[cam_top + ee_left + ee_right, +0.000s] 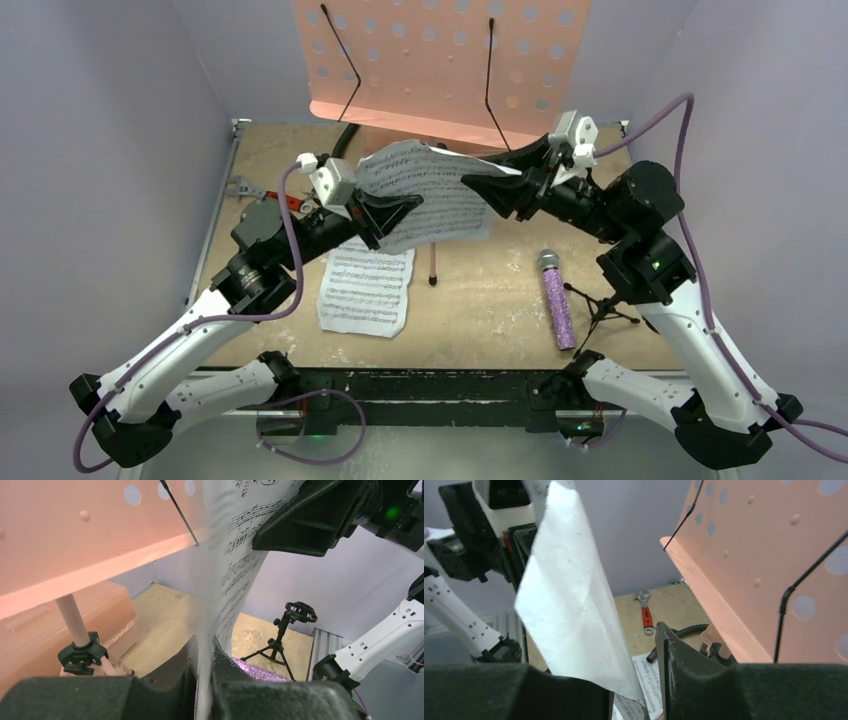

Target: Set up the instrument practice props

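The left end effector [392, 212] is closed on the left edge of a sheet-music page [432, 188]. It holds the page in the air over the middle of the tabletop [480, 300], I think to carry it to the stand. A second page [365, 290] lies flat toward the near edge. The pink music stand [440, 60] rises at the far edge, its ledge just behind the lifted page. The right end effector [497, 195] has its jaws apart around the page's right edge and does not pinch it. The microphone [557, 300] lies toward the near right corner, with the mic stand [602, 305] just beside it.
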